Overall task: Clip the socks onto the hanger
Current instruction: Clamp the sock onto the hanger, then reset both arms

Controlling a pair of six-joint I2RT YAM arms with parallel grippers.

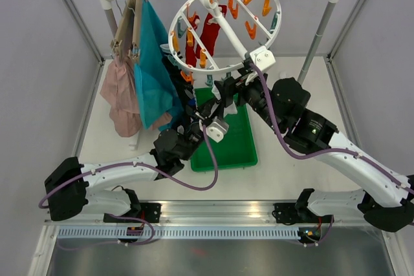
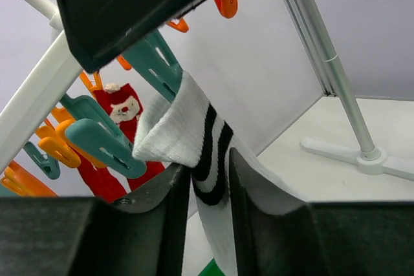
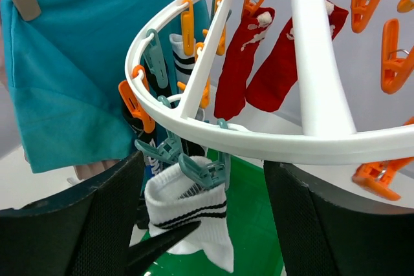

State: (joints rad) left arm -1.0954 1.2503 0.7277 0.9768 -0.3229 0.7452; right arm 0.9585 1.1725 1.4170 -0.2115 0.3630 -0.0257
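Left gripper (image 2: 210, 176) is opening around the white striped sock (image 2: 178, 130), whose long axis runs up from its fingers to a cuff touching a teal clip (image 2: 97, 139) under the hanger (image 3: 259, 143) rim (right gripper (image 3: 204, 163), fingers spread apart, sits close by).
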